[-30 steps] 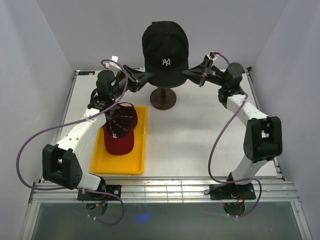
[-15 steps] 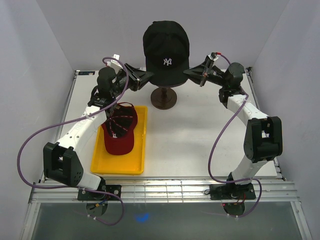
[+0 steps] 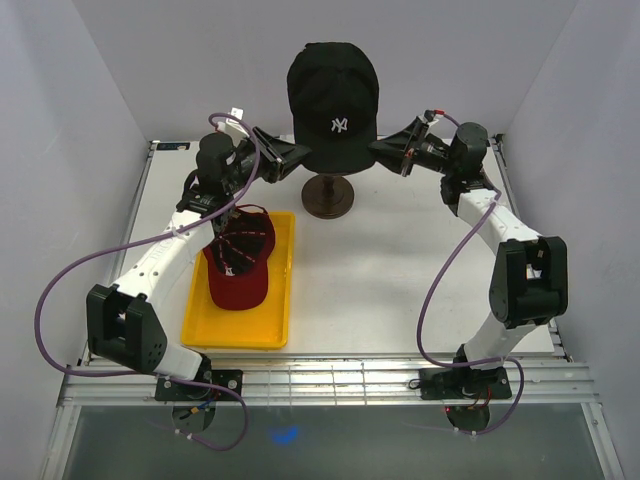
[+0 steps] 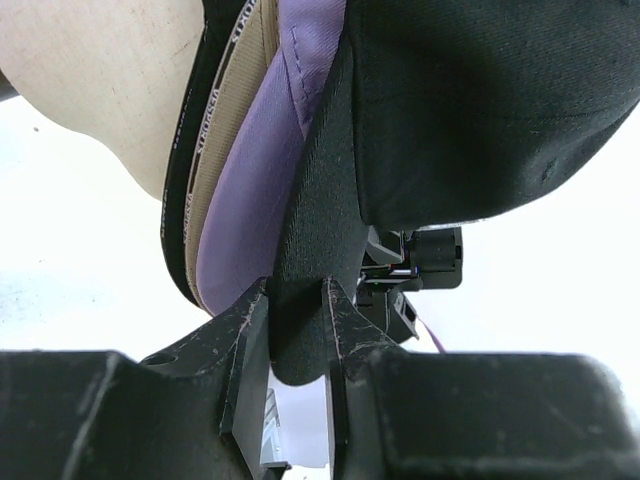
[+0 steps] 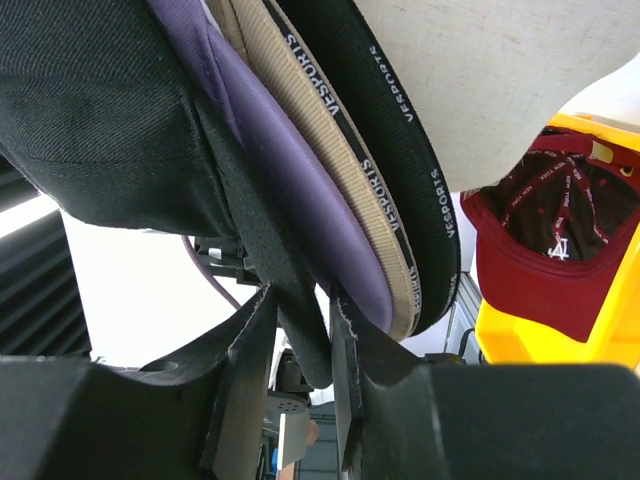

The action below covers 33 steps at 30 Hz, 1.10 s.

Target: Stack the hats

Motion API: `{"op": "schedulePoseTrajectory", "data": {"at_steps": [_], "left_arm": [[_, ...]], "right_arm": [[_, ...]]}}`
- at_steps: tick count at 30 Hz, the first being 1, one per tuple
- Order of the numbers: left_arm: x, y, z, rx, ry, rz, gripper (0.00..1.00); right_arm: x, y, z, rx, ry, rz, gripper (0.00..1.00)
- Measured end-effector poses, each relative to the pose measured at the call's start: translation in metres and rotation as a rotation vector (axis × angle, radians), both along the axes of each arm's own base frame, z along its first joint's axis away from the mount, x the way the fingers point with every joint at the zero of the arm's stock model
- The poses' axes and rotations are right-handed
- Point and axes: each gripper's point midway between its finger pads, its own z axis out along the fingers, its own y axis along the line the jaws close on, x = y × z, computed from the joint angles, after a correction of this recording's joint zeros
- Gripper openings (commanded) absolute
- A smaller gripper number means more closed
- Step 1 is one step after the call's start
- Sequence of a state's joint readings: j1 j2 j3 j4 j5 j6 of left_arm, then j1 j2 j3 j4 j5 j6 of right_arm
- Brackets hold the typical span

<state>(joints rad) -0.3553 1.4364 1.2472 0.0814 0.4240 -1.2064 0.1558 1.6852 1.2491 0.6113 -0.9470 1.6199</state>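
Observation:
The black NY cap (image 3: 332, 100) tops the stack of hats on the cream mannequin head (image 5: 500, 70). Beneath it the right wrist view shows the lavender (image 5: 300, 170), tan (image 5: 340, 170) and inner black (image 5: 400, 150) caps nested. My left gripper (image 4: 294, 290) is shut on the NY cap's side edge (image 4: 310, 230) at the stack's left (image 3: 300, 155). My right gripper (image 5: 303, 295) is at the stack's right (image 3: 378, 152). It stands open, the cap's black edge (image 5: 270, 250) hanging loosely between its fingers. The dark red cap (image 3: 240, 265) lies in the yellow tray (image 3: 285, 290).
The mannequin head stands on a dark round stand (image 3: 326, 197) at the back middle of the white table. The tray lies front left, under my left arm. Grey walls close in the back and both sides.
My right gripper's jaws have parted from shut to open around the NY cap's edge. The cap has shifted slightly on the head. The left gripper keeps its hold.

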Motion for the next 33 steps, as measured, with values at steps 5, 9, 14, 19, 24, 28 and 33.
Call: {"op": "schedulePoseTrajectory", "data": {"at_steps": [5, 9, 14, 19, 24, 28, 33], "left_arm": [[-0.002, -0.001, 0.000, 0.002, 0.000, -0.009, 0.15], [-0.002, -0.002, -0.001, 0.003, 0.003, -0.010, 0.15], [-0.003, -0.003, -0.002, 0.010, 0.009, -0.014, 0.18], [-0.004, -0.004, -0.003, 0.021, 0.005, -0.021, 0.31], [-0.005, -0.003, -0.006, 0.036, 0.008, -0.023, 0.38], [-0.006, -0.003, -0.013, 0.055, 0.026, -0.024, 0.45], [-0.007, -0.004, -0.030, 0.087, 0.075, -0.038, 0.49]], "right_arm": [[0.001, -0.002, 0.000, -0.018, 0.010, -0.012, 0.33], [0.002, -0.003, 0.001, -0.037, 0.010, -0.021, 0.34], [0.006, -0.007, 0.001, -0.070, 0.014, -0.051, 0.36], [0.014, -0.016, -0.003, -0.099, 0.028, -0.103, 0.38], [0.022, -0.027, -0.012, -0.133, 0.048, -0.160, 0.39], [0.024, -0.030, -0.010, -0.155, 0.043, -0.181, 0.39], [0.027, -0.032, 0.001, -0.184, 0.000, -0.202, 0.39]]}}
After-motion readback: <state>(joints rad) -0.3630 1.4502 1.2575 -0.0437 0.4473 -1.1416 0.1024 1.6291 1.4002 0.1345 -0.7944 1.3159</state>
